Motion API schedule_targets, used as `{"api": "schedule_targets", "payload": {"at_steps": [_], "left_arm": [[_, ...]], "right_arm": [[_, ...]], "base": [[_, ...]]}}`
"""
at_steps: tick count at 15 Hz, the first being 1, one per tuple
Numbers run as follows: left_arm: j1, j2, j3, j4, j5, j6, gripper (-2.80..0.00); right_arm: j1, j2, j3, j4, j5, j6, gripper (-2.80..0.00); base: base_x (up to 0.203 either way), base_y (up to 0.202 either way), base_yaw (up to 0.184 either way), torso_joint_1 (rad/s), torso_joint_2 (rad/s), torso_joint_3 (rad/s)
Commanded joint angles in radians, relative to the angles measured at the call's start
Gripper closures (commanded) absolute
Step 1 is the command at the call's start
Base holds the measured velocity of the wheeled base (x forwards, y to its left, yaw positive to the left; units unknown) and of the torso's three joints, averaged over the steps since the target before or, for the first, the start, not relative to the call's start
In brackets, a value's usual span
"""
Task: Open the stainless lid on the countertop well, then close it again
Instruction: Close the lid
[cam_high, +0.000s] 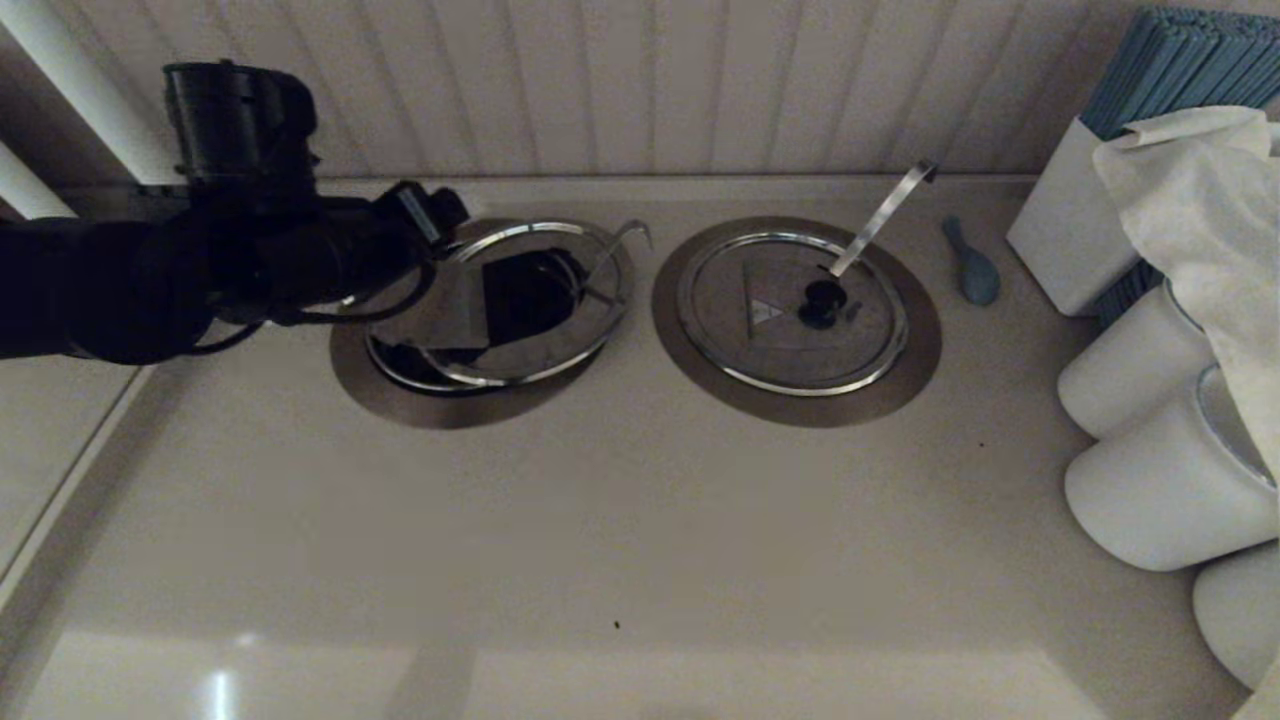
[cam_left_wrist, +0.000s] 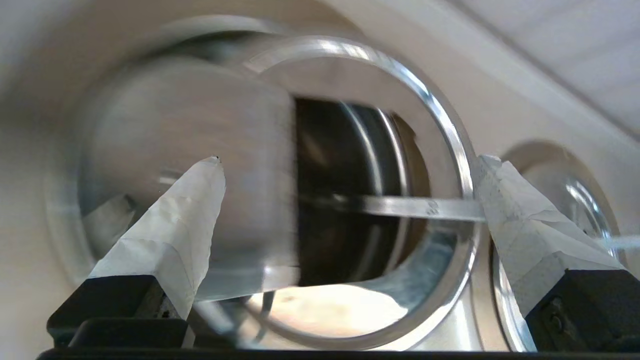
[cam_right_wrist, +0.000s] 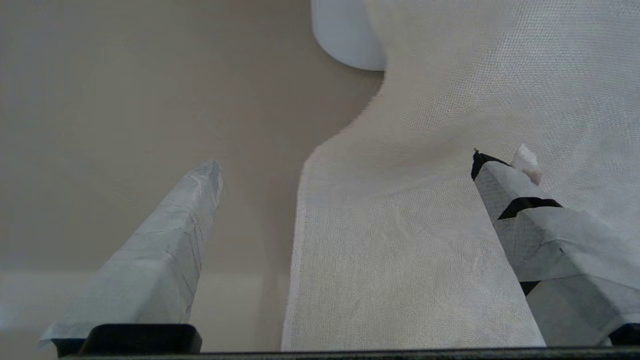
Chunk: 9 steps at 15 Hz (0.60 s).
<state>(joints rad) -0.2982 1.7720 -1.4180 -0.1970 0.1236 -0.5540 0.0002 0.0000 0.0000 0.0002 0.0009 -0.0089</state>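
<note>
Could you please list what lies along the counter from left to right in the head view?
Left arm → open well → lidded well → blue spoon → white box → white cloth.

The stainless lid (cam_high: 500, 310) is brushed dull steel with a bright polished rim; the countertop well (cam_high: 400, 385) has a matt bronze-brown ring. The countertop (cam_high: 620, 520) is smooth, faintly glossy beige. The cloth (cam_right_wrist: 425, 260) is white, finely woven. Creased pale tape wraps the left gripper (cam_left_wrist: 350, 210) fingers.
</note>
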Motion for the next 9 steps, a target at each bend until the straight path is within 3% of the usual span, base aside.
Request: {"api": "schedule_targets", "payload": {"at_steps": [1, 5, 9], "left_arm": [[-0.038, 0.098, -0.034, -0.002, 0.002, -0.008, -2.80], [-0.084, 0.248, -0.112, -0.003, 0.006, -0.022, -2.80], [-0.082, 0.277, -0.118, -0.004, 0.016, -0.028, -2.80]], "right_arm": [[0.000, 0.000, 0.000, 0.000, 0.001, 0.000, -2.80], [0.001, 0.000, 0.000, 0.000, 0.001, 0.000, -2.80], [0.001, 0.000, 0.000, 0.000, 0.001, 0.000, -2.80]], "base": [[0.000, 0.000, 0.000, 0.000, 0.00, 0.000], [0.000, 0.000, 0.000, 0.000, 0.00, 0.000], [0.000, 0.000, 0.000, 0.000, 0.00, 0.000]]}}
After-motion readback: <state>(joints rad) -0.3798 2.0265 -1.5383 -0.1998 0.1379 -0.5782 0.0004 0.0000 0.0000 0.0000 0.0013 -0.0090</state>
